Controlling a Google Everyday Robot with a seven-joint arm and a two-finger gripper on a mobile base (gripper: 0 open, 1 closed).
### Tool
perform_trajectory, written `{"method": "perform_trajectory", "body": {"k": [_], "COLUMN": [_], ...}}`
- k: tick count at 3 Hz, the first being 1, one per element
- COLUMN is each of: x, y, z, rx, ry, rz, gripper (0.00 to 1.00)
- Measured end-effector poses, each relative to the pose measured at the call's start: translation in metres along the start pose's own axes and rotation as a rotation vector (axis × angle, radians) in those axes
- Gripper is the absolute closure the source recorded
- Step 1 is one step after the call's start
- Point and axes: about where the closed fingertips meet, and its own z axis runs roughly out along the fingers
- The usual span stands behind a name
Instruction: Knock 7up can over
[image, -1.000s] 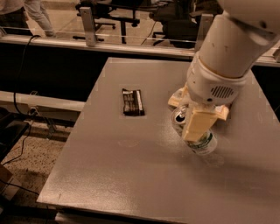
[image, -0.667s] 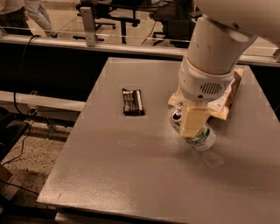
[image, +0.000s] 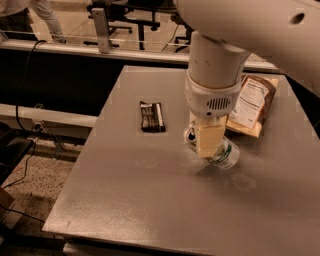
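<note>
The 7up can (image: 226, 154), white and silver with green lettering, is on the grey table (image: 150, 200) right of the middle. It leans far over on its side, with its dark top end (image: 190, 135) pointing left. My gripper (image: 209, 142) hangs from the big white arm (image: 215, 75) directly over the can. Its cream end is against the can's middle and hides most of the body.
A flat dark wrapped bar (image: 152, 116) lies left of the can. A brown-and-cream snack bag (image: 251, 105) lies behind the can on the right. The table's left and front edges drop to the floor, where cables (image: 22, 125) run. Office chairs stand beyond the back rail.
My arm has swung left and toward the camera, uncovering more of the snack bag. The can stays under the gripper, lying further over. The bar has not moved.
</note>
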Motion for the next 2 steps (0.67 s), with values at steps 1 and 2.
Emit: {"method": "perform_trajectory", "body": {"k": [1, 2], "x": [-0.0067, -0.0108], "y": [0.0006, 0.0022], "z": [0.0070, 0.0114], "rx": [-0.010, -0.016], "ry": [0.030, 0.043], "rz": [-0.034, -0.055], "gripper": [0.40, 0.17]}}
